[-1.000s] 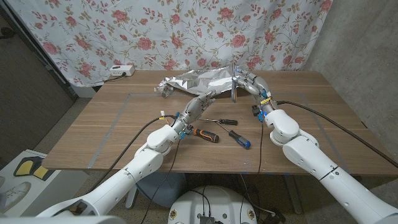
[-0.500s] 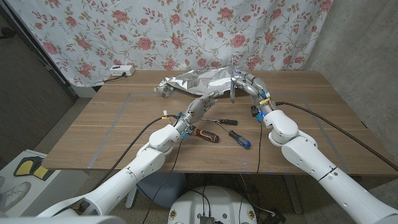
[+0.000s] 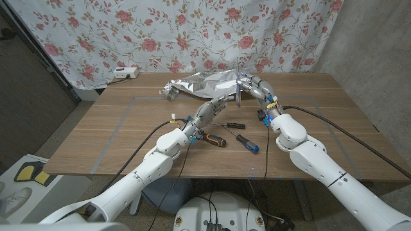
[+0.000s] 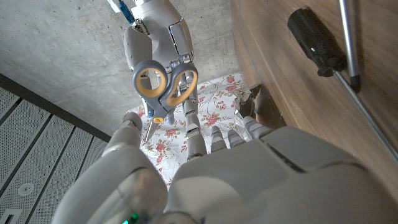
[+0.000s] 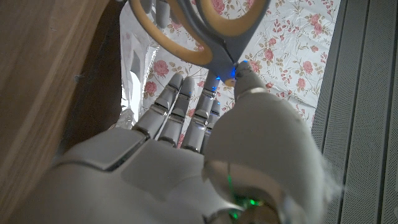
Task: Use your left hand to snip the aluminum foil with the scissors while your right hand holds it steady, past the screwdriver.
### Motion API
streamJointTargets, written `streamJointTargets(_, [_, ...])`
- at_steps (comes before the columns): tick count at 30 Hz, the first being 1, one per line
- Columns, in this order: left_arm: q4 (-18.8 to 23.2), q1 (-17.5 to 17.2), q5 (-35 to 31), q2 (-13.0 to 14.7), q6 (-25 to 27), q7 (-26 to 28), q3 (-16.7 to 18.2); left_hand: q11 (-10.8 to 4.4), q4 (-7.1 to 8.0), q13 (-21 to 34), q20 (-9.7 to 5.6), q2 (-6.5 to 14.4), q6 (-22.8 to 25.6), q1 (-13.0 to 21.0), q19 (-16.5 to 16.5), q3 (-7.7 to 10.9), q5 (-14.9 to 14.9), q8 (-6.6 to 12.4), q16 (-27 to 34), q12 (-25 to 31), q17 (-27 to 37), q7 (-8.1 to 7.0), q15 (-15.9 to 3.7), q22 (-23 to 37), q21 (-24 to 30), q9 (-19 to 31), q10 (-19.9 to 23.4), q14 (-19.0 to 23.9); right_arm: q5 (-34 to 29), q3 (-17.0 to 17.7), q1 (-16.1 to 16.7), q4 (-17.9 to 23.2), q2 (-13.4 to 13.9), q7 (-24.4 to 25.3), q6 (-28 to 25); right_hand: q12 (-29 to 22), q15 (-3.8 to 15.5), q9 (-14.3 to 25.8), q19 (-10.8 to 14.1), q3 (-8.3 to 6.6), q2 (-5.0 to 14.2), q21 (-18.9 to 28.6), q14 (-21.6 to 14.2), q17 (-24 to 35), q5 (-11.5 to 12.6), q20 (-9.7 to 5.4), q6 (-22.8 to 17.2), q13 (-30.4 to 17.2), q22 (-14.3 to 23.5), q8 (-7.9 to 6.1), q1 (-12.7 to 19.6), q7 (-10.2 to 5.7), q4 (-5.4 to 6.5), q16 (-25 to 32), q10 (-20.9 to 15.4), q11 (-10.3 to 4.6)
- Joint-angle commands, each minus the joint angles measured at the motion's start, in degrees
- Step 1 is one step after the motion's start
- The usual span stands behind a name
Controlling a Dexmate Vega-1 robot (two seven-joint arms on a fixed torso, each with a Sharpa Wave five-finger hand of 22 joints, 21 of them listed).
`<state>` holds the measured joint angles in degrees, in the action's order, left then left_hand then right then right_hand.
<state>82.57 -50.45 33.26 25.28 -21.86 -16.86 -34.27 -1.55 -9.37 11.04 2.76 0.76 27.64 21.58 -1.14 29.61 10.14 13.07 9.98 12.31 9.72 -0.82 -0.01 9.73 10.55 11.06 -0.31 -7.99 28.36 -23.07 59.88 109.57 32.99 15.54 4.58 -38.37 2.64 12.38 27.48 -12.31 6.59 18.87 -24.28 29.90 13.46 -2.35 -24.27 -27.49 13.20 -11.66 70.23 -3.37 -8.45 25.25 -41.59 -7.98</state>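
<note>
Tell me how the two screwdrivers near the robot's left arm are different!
The orange-handled screwdriver has an orange and black grip, while the blue-handled screwdriver has a black grip with a blue end. The orange-handled screwdriver lies right beside the left arm; the blue-handled screwdriver lies further toward the right arm. They also slant at different angles. Both lie flat on the wooden table, and neither hand touches them.

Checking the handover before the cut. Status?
Right hand holds scissors upright beside foil. Left hand open, short of the handles. Screwdrivers lie nearer the robot, not blocking.
</note>
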Motion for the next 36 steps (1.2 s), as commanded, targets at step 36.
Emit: streamJointTargets(36, [-1.13, 0.11, 1.02, -1.12, -0.5, -2.6, -1.13, -0.3, 0.27, 0.33, 0.16, -0.23, 0.96, 0.83, -0.22, -0.68, -0.04, -0.46, 0.44, 0.62, 0.22, -0.48, -0.06, 0.22, 0.37, 0.22, 1.13, -0.34, 2.33, -1.24, 0.0, -0.42, 0.33, -3.29, 0.81, -0.41, 10.36, 0.28, -1.25, 0.48, 2.41, 0.75, 0.52, 0.34, 0.24, -0.11, -0.4, -0.4, 0.25, -0.07, 1.87, -0.27, 0.43, -0.44, -3.34, -4.14])
